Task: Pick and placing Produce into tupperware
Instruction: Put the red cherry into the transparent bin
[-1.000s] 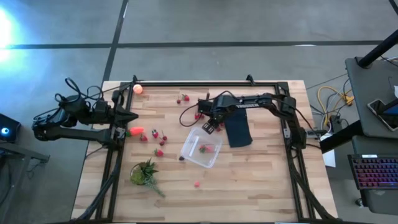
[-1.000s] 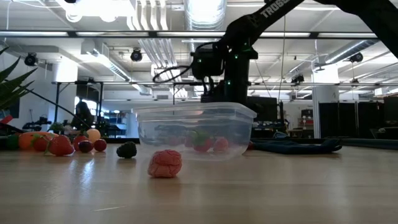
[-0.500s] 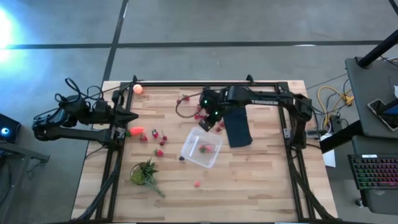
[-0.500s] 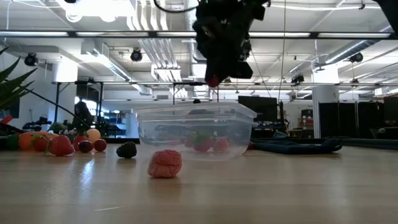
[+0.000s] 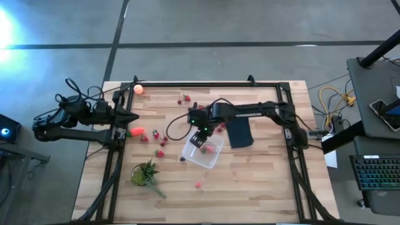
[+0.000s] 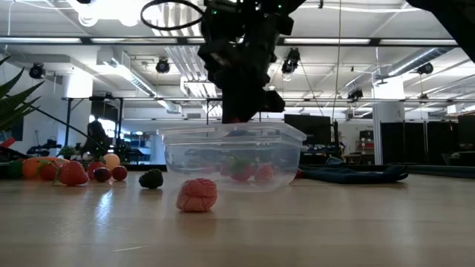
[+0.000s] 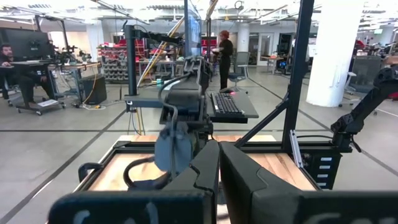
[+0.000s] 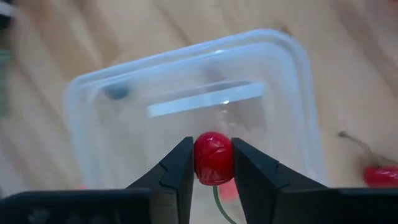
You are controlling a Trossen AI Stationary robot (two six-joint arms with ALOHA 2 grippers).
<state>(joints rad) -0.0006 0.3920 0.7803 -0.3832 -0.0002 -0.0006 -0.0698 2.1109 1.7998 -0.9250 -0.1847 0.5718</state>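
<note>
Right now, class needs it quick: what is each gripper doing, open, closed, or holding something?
Left gripper: closed, empty, parked at the table's left edge.
Right gripper: closed on a small red berry, above the clear box.

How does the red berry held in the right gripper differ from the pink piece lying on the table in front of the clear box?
The red berry is glossy and deep red; the pink piece looks paler and wrinkled. The berry is pinched in the right gripper above the tupperware; the pink piece rests on the table, outside the box and untouched. Both are small, rounded produce pieces, far smaller than the box.
</note>
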